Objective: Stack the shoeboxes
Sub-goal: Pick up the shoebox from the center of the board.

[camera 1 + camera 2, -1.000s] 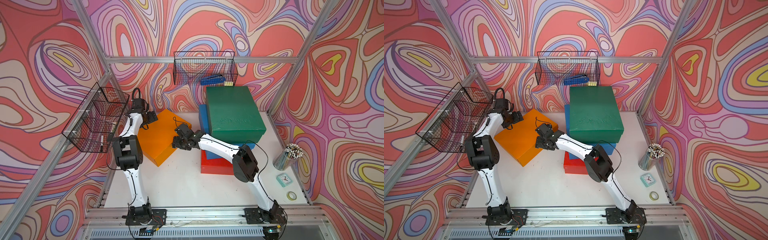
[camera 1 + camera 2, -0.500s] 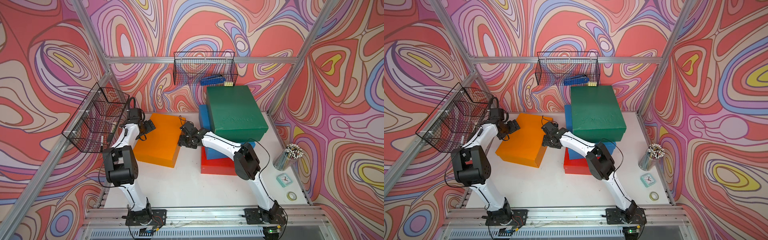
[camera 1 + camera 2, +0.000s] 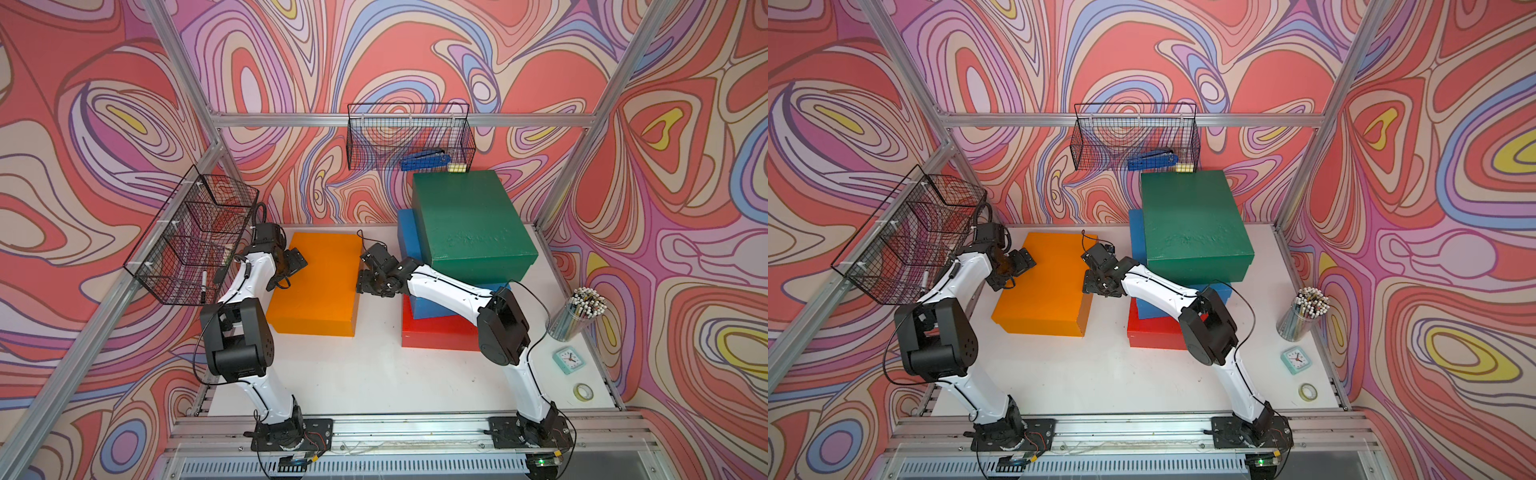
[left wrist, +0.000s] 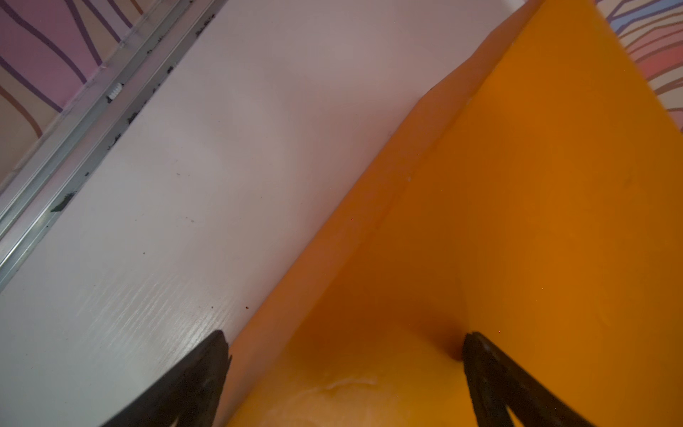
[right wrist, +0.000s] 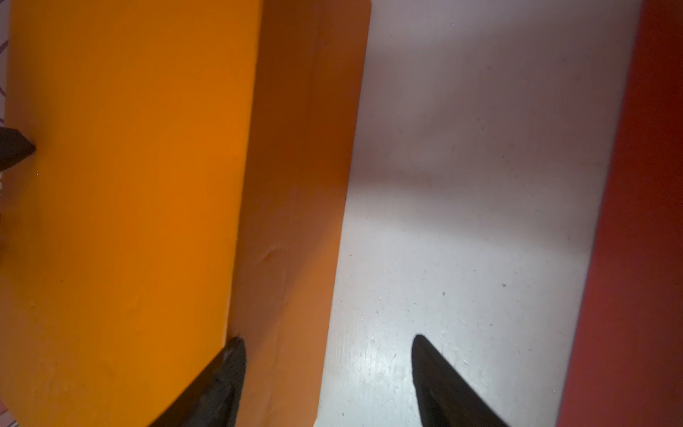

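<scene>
Orange box (image 3: 320,282): lay flat on the table (image 3: 374,374) with its lid on, alone to the left of the stack, a strip of bare table between them.
Stack: red box (image 3: 436,336) at the bottom, blue box (image 3: 409,237) on it, green box (image 3: 469,224) on top, skewed and jutting past the blue one at the back and right.
Left gripper (image 4: 343,344): spread as wide as I get, nothing in it. It straddled the orange box's left edge, one finger over the lid, the other over bare table.
Right gripper (image 5: 329,342): fingers well apart but not at full spread, nothing held. It straddled the right edge, one finger at the lid's rim, the other above the gap toward the red box.
Step, as I judged it: press the orange box between both arms and lift it onto the green box.
Risk, grip: uneven pressure from the two sides would likely twist or tip the box. Pressure on the lid alone might pull it off its base.
Risk, placing: a knock on the skewed green box could shove it off the blue one.
Edges: the side basket (image 3: 195,241) hung near my left wrist. The back basket (image 3: 409,137) hung just behind the green box and could catch a high carry.
Room: open table in front of both boxes.
</scene>
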`<action>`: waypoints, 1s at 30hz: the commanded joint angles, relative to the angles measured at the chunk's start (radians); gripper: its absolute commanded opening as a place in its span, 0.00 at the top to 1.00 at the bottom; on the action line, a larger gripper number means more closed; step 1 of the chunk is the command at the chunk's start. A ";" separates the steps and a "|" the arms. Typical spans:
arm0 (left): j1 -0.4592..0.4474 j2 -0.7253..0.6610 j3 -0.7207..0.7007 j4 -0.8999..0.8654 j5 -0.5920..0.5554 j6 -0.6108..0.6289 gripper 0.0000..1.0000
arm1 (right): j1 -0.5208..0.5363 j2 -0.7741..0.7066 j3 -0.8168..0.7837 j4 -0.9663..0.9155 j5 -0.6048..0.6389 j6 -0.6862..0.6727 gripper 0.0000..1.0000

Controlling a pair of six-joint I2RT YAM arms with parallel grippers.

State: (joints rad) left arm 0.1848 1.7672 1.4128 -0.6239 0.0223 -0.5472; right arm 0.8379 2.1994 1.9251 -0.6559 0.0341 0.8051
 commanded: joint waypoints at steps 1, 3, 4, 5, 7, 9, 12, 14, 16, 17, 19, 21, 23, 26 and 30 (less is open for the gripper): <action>0.030 0.020 -0.003 -0.052 -0.005 -0.031 0.00 | 0.023 -0.042 0.015 0.019 -0.013 -0.017 0.28; 0.041 0.030 -0.003 -0.044 0.005 -0.036 0.00 | 0.027 -0.061 0.012 0.019 -0.010 -0.018 0.28; 0.044 0.033 -0.003 -0.040 0.009 -0.036 0.00 | 0.027 -0.072 0.008 0.020 -0.003 -0.017 0.28; 0.046 0.038 -0.003 -0.036 0.017 -0.037 0.00 | 0.027 -0.086 0.001 0.027 0.000 -0.017 0.28; 0.047 0.043 -0.008 -0.026 0.028 -0.042 0.00 | 0.027 -0.102 -0.009 0.044 0.009 -0.019 0.27; 0.048 0.048 -0.015 -0.016 0.041 -0.049 0.00 | 0.026 -0.092 0.002 0.055 -0.006 -0.017 0.27; 0.047 0.050 -0.031 0.004 0.072 -0.058 0.00 | 0.027 -0.033 0.046 0.054 -0.048 -0.005 0.27; 0.047 0.048 -0.042 0.016 0.083 -0.063 0.00 | 0.027 0.007 0.063 0.072 -0.086 0.012 0.27; 0.048 0.043 -0.058 0.035 0.102 -0.074 0.00 | 0.027 0.040 0.061 0.104 -0.121 0.036 0.27; 0.048 0.041 -0.068 0.047 0.115 -0.078 0.00 | 0.027 0.057 0.066 0.110 -0.127 0.046 0.27; 0.047 0.039 -0.077 0.056 0.127 -0.085 0.00 | 0.026 0.092 0.083 0.106 -0.131 0.056 0.27; 0.048 0.040 -0.087 0.065 0.139 -0.088 0.00 | 0.026 0.117 0.097 0.106 -0.131 0.058 0.27; 0.047 0.039 -0.101 0.074 0.154 -0.095 0.00 | 0.027 0.142 0.117 0.100 -0.136 0.061 0.27; 0.046 0.032 -0.133 0.095 0.163 -0.106 0.00 | 0.026 0.173 0.141 0.100 -0.146 0.065 0.27; 0.046 0.018 -0.173 0.118 0.183 -0.114 0.02 | 0.026 0.180 0.098 0.194 -0.220 0.089 0.28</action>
State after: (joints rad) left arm 0.2386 1.7622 1.3041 -0.4358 0.1722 -0.6151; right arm 0.8543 2.3291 2.0506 -0.5201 -0.1146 0.8707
